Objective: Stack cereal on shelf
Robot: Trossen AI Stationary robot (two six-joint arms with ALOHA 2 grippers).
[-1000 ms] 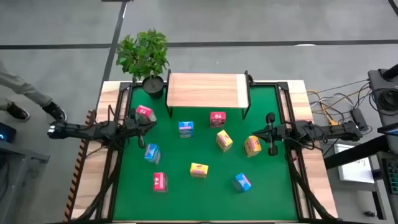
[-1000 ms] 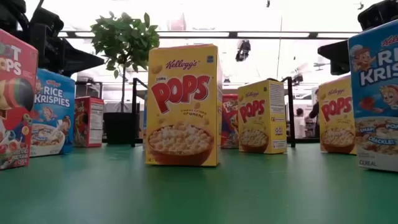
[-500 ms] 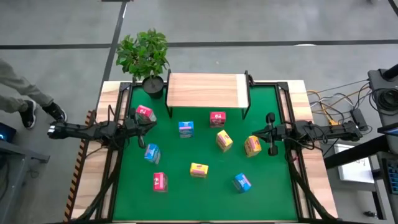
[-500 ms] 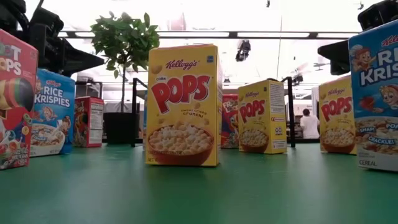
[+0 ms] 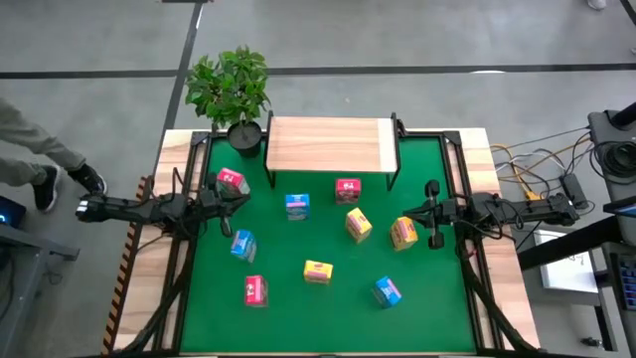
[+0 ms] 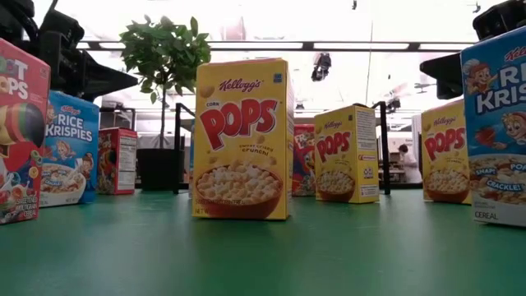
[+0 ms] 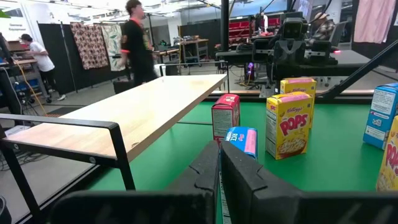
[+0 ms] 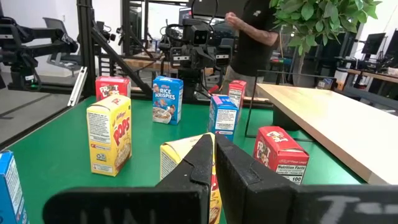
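Nine cereal boxes (image 5: 318, 270) are standing scattered on the green mat (image 5: 427, 318) of the counter (image 5: 497, 298), none sitting on the shelf (image 5: 331, 145) at the far edge. Left claw (image 5: 241, 197) and right claw (image 5: 413, 212) are hovering at opposite sides, fingers together, gripping nothing.

**What I can't make out from here**

In my low view, the red cardboard cereal box (image 6: 18, 131) on one side and the blue Rice Krispies box (image 6: 495, 123) on the other are cut off by the frame edges. A second red box (image 6: 304, 160) sits mostly hidden behind the yellow Corn Pops box (image 6: 242, 138). A person (image 5: 30, 149) is only partly in my overhead frame.
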